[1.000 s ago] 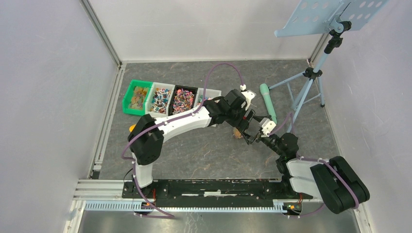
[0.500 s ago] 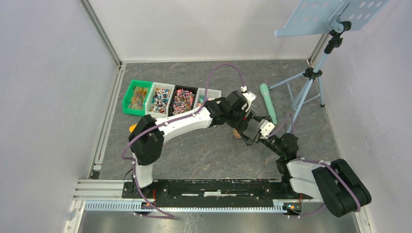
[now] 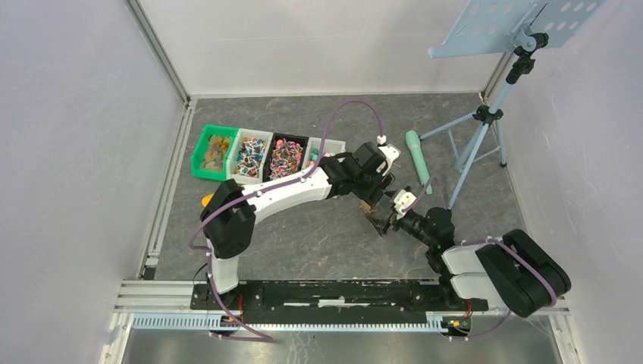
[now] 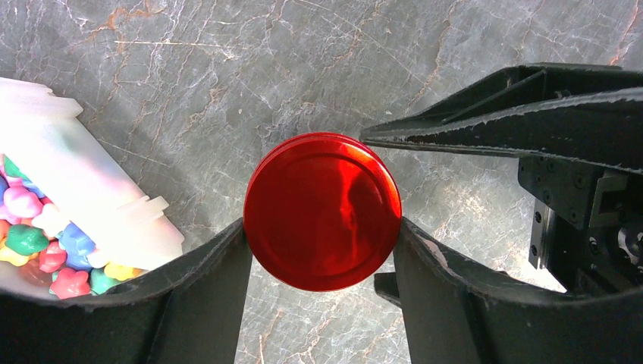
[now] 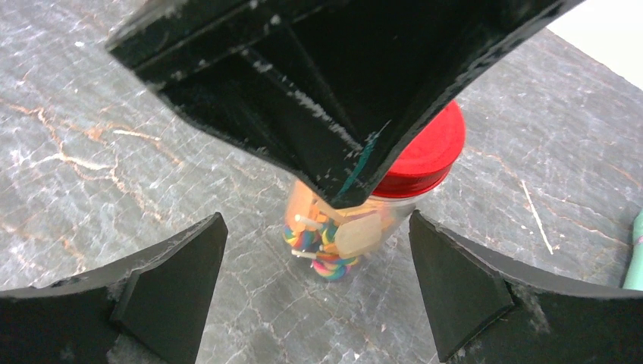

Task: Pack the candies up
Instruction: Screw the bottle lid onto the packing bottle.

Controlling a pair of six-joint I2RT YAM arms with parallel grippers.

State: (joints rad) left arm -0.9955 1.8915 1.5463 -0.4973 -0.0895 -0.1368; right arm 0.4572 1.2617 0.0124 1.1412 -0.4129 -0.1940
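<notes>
Four bins (image 3: 200,158), one red lid (image 4: 322,211), one jar (image 5: 337,235).

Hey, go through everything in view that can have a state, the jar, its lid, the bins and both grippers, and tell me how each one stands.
jar, tilted, capped, candies inside.
red lid, seated on the jar.
left gripper, closed against the lid's two sides.
right gripper, open wide, one finger on each side of the jar, touching nothing.
bins, open-topped, holding candies.
</notes>
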